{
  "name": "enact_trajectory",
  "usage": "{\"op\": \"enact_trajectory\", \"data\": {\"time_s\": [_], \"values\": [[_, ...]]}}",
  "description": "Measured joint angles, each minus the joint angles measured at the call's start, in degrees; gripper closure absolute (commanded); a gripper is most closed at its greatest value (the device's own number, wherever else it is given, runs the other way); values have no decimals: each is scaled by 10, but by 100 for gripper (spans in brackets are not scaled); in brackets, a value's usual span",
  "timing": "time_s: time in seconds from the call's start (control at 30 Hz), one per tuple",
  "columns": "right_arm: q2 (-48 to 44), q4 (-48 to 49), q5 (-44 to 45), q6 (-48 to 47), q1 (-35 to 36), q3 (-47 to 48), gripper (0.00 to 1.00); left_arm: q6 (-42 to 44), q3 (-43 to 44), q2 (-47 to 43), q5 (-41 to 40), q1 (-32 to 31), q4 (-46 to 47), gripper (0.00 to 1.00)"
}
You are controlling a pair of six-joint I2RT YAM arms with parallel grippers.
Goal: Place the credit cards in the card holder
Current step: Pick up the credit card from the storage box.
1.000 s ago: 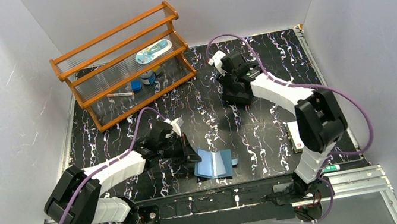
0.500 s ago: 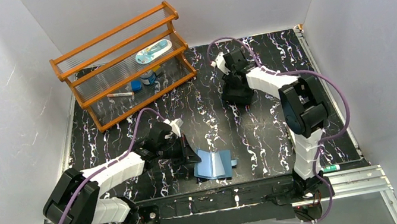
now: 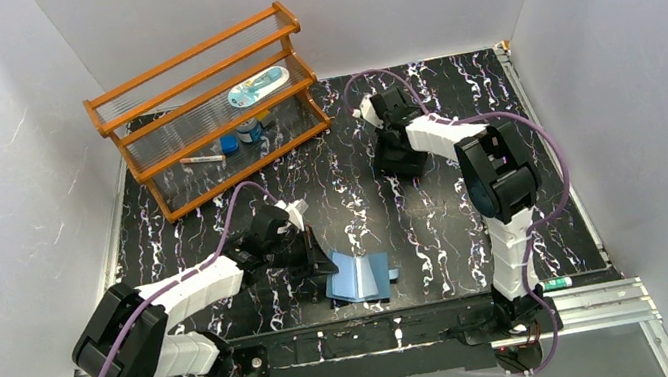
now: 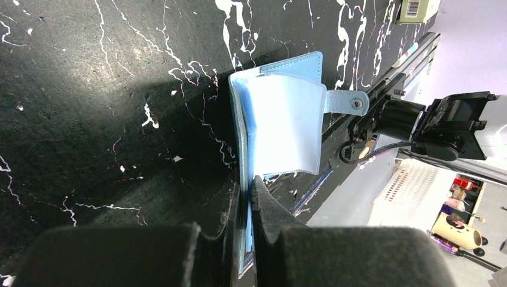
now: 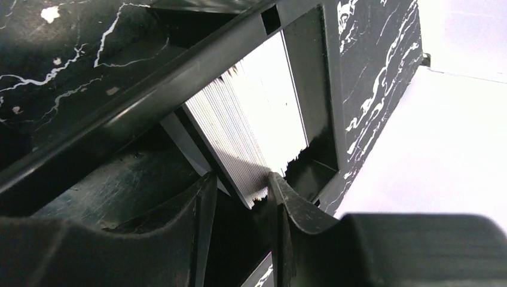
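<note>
Black speckled table [image 3: 353, 208]. Left pincer [image 4: 246, 186] is pinched tight on the blue card holder [image 4: 281, 128]. Right pincer [image 5: 240, 179] is half apart, with cards [image 5: 239, 128] between its fingers, in a black box [image 5: 311, 84]. It looks like card-grabbing time: next it should squeeze and lift.

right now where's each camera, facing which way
top external: above, behind bases, looks down at black marbled table, both arms
left wrist: on left arm, looks along left gripper shut on blue folding card holder
right wrist: on right arm, looks past right gripper at pale cards in black rectangular tray
shared: top, left wrist both show card holder
</note>
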Motion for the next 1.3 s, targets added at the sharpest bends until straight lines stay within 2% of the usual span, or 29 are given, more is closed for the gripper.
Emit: {"op": "enact_trajectory", "data": {"time_s": [0.2, 0.63, 0.93, 1.2, 1.3], "values": [[4, 9, 17, -10, 0, 1, 66, 6, 0, 0, 0, 0, -6, 100], [4, 9, 17, -9, 0, 19, 68, 7, 0, 0, 0, 0, -7, 100], [4, 3, 14, -3, 0, 22, 84, 7, 0, 0, 0, 0, -7, 100], [-4, -55, -17, 36, 0, 22, 98, 7, 0, 0, 0, 0, -6, 100], [-20, -79, -32, 52, 0, 22, 100, 5, 0, 0, 0, 0, -6, 100]]}}
